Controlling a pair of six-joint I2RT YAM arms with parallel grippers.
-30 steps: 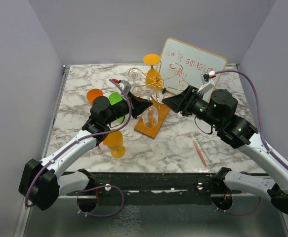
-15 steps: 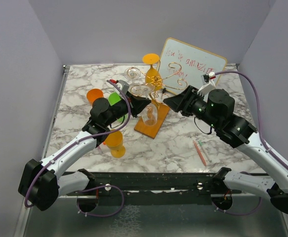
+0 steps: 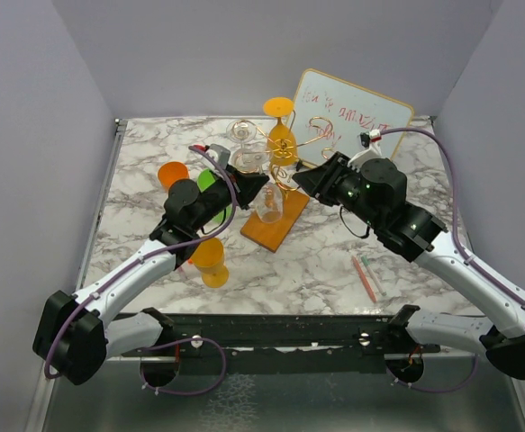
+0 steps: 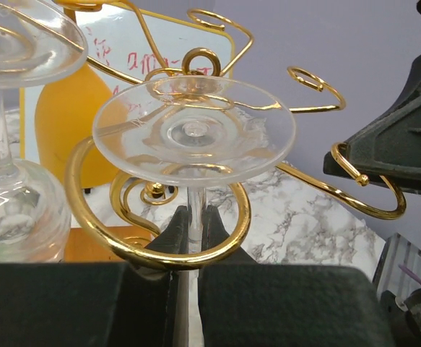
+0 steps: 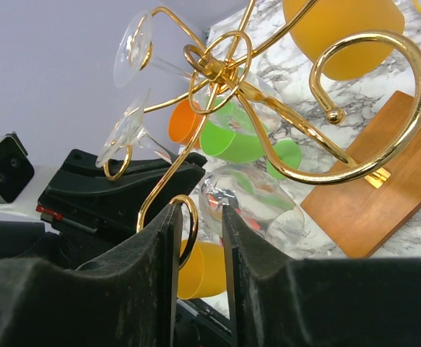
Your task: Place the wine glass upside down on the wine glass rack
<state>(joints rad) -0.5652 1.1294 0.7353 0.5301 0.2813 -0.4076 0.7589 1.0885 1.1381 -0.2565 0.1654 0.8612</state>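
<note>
The marble table [image 3: 154, 153] filled the top view, with a whiteboard [image 3: 357, 112] bearing red handwriting propped at its upper right. The wine glass rack [image 3: 276, 229] stood at the centre of the frame on its orange-brown wooden base, and both arms reached in on it from either side. The left gripper [image 4: 194, 220] had its jaws closed on the stem of the clear wine glass [image 4: 194, 130], which was upside down: foot uppermost, bowl below, the stem passing inside a gold scroll loop just under the foot. Whether the foot bore on the wire could not be told. The right gripper [image 5: 198, 213] crowded in at the right of the left wrist view, close to the neighbouring scroll. Its jaws stood a narrow gap apart, and the curled end of a rack arm lay in that gap, beside the left-of-frame finger. An orange wine glass [image 3: 281, 137] hung inverted at the back of the rack, and a second clear glass [image 4: 11, 195] hung just left of the held one. Behind the left arm stood a green goblet [image 3: 210, 177] and an orange goblet [image 3: 172, 172], with a yellow-orange goblet [image 3: 210, 259] lower left. Pens [image 3: 365, 277] lay at the lower right.
</note>
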